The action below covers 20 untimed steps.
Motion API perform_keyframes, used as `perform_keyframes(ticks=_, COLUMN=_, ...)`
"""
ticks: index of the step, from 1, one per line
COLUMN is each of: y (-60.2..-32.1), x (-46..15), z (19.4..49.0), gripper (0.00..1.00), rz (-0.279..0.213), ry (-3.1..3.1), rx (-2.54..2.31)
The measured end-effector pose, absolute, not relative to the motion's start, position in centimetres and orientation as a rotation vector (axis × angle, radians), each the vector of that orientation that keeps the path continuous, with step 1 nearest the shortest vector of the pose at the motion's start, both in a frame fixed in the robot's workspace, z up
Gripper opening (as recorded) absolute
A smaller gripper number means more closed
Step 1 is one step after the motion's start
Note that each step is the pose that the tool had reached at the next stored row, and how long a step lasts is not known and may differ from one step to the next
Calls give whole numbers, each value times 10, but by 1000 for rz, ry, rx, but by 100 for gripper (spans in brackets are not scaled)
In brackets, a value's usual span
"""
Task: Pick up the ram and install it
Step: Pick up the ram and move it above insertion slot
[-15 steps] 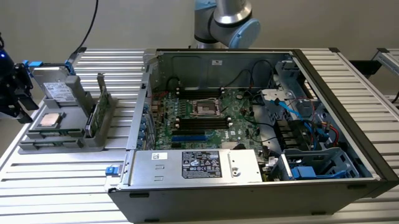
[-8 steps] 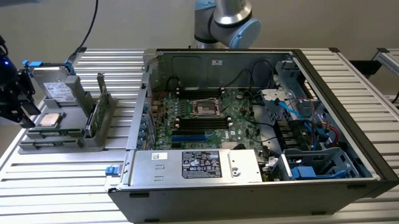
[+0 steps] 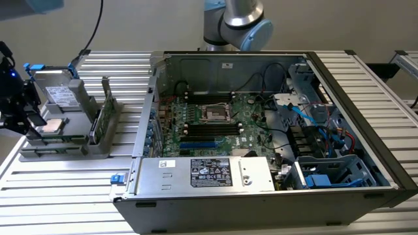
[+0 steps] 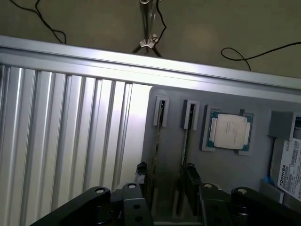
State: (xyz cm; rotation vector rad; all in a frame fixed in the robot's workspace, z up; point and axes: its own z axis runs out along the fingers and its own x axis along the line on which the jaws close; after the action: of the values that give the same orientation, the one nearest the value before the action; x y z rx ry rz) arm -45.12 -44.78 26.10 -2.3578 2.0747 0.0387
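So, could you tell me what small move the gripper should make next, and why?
Probably lower straight down. The gripper is open above the grey holder, and the ram stick farther from the processor stands on edge roughly between its jaws, not yet gripped.

The grey robot arm (image 3: 236, 19) is cut off at the exterior view's top edge. The long thin green ram stick (image 3: 98, 123) is too small there to show its chips. The wrist view's edge crops the white-labelled silver hard drive (image 4: 288, 165).
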Motion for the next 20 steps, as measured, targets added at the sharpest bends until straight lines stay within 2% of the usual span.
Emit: perform_keyframes(ticks=20, y=-450, x=-447, z=225, gripper=45, rz=37, ry=2071, rx=-2361)
